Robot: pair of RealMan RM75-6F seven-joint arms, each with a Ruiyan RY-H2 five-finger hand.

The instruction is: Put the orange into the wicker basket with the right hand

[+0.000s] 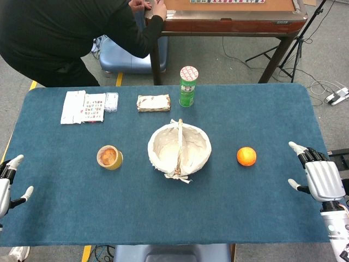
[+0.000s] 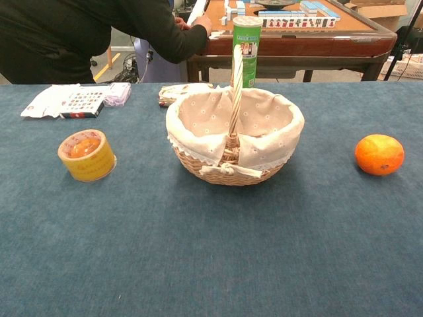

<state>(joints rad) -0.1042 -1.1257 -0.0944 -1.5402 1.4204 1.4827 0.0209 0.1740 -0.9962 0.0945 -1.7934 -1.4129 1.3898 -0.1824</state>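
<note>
The orange [image 1: 246, 156] [image 2: 379, 154] lies on the blue table cloth, to the right of the wicker basket [image 1: 179, 149] [image 2: 232, 135]. The basket has a white cloth lining, an upright handle and nothing in it. My right hand [image 1: 319, 174] hovers at the table's right edge, well right of the orange, fingers spread and holding nothing. At the left edge my left hand [image 1: 7, 183] is also spread and holds nothing. The chest view shows neither hand.
A yellow tape roll [image 1: 109, 157] [image 2: 86, 155] sits left of the basket. Behind it stand a green can [image 1: 188, 86] [image 2: 247, 49], a small packet [image 1: 153, 102] and card packs [image 1: 87, 106]. A person in black [image 1: 65, 38] leans at the far side.
</note>
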